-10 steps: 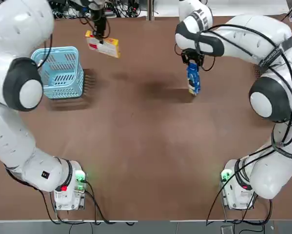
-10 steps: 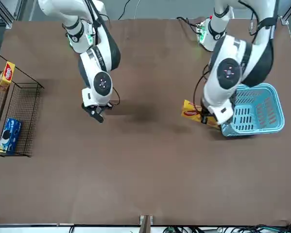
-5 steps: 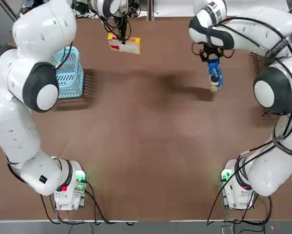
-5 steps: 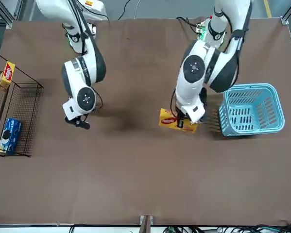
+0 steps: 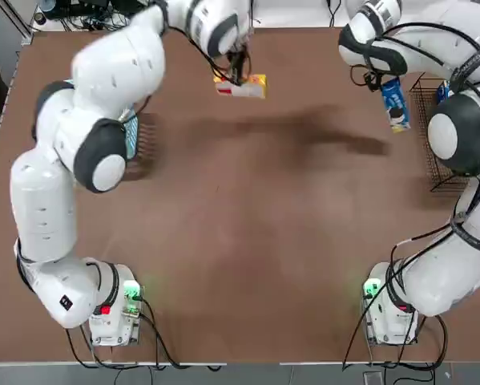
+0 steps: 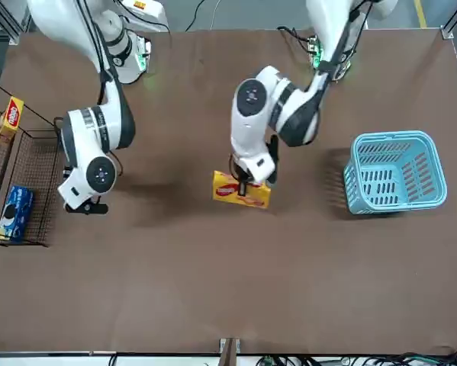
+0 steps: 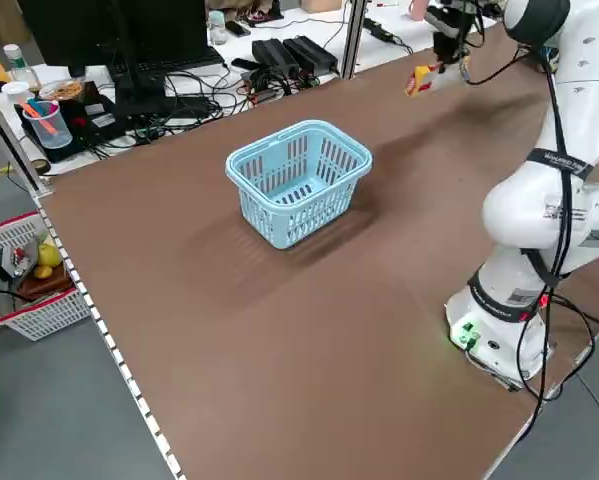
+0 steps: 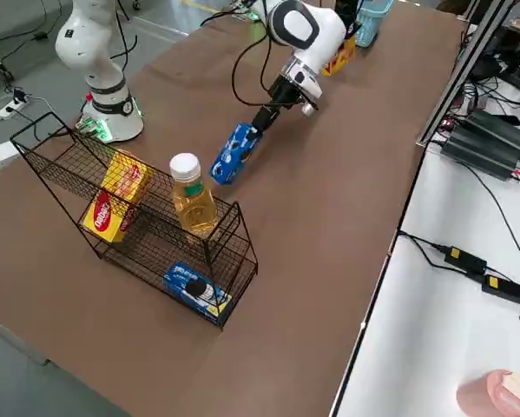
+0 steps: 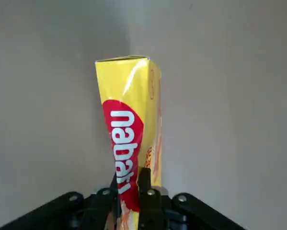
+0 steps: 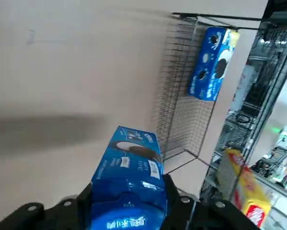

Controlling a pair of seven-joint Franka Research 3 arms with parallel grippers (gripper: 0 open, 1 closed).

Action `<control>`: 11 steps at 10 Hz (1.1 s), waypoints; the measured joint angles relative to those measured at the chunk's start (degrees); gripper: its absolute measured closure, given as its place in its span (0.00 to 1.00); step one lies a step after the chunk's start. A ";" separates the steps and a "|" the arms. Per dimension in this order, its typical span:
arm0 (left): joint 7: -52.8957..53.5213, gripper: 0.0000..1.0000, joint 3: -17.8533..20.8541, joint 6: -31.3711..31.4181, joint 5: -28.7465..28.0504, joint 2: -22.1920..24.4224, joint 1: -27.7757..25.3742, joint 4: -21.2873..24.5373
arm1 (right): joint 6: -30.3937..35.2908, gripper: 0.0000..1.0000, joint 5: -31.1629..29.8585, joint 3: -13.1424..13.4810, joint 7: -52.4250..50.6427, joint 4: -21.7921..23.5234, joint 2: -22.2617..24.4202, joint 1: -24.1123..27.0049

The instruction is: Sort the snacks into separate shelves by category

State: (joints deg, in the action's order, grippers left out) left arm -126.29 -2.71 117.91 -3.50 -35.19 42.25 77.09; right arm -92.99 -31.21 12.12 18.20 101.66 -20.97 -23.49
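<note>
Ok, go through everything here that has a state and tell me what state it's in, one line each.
Left hand: shut on the yellow box, held above the table.
Right hand: shut on the blue packet, near the wire rack.
Wire rack: holds a second yellow box, a bottle and a second blue packet.
Blue basket: upright, looks empty.

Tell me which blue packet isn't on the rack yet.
The blue packet in the right tool, held above the table short of the rack. The other blue packet already lies on the rack's bottom tier.
</note>
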 joint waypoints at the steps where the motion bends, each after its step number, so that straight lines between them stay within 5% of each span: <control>1: -1.63 0.83 -0.07 1.22 0.00 -1.75 2.37 -0.48 | -0.92 0.44 -2.31 -0.01 -1.11 0.16 -0.01 1.33; 6: -10.80 0.83 -0.14 9.59 5.09 -8.76 4.95 -1.60 | -7.92 0.44 -10.81 -0.03 -1.75 5.06 -0.15 7.17; 11: -11.17 0.83 -0.22 11.55 5.10 -12.81 7.13 -3.82 | -12.20 0.44 -15.33 -0.04 -1.76 8.39 -0.05 11.28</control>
State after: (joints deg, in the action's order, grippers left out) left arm -137.46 -2.93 129.46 1.60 -48.01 49.39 73.27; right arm -105.19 -46.53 12.08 16.44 110.05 -21.02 -12.21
